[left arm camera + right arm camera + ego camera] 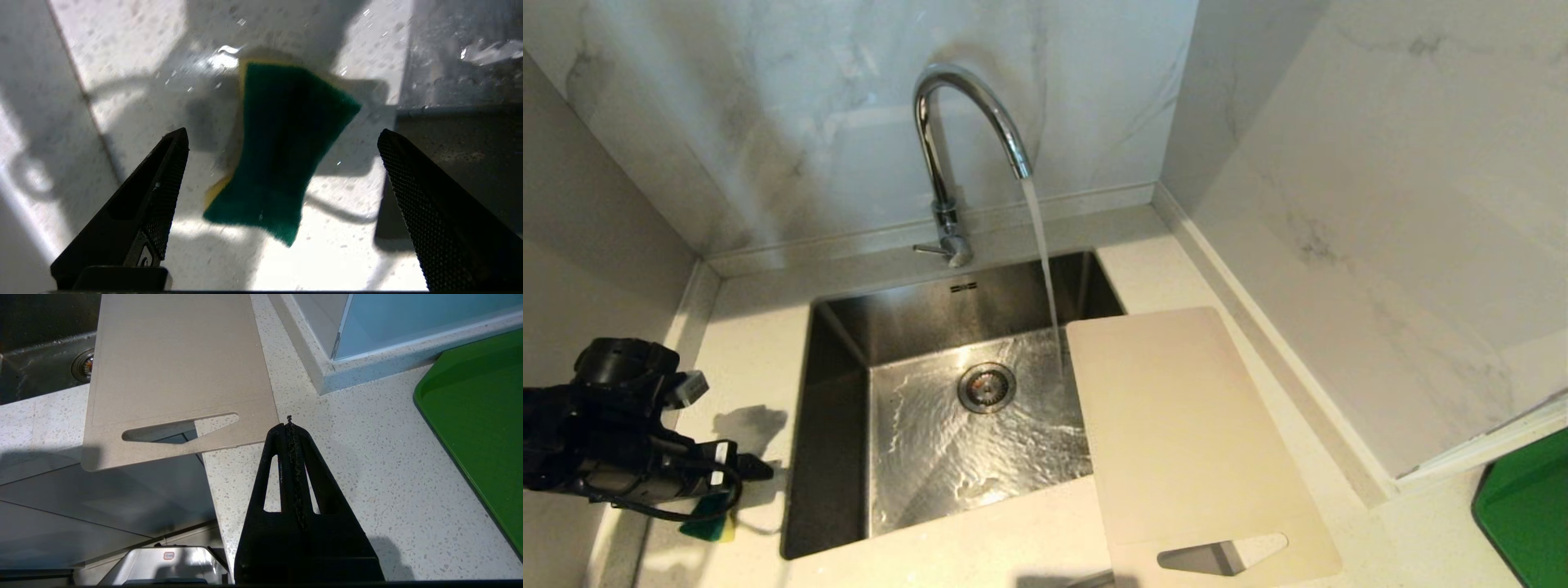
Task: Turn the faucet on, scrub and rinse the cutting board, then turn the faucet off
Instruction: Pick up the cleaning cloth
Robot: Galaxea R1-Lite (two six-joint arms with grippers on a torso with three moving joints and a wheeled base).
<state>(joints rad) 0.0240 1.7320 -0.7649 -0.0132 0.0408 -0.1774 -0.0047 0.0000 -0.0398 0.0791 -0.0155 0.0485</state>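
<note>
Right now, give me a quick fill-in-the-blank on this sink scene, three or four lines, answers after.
1. Water from the faucet is ____.
2. The left gripper, jaws open, is above a green-and-yellow ____.
3. The cutting board lies at the sink's ____ edge.
4. The right gripper is ____, holding nothing.

Answers: running; sponge; right; shut

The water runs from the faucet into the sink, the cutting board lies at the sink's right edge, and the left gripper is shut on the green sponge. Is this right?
Not quite. The left wrist view shows the left gripper open, its fingers apart on either side of the sponge, which lies on the counter. The running faucet and the cutting board are as you say.
</note>
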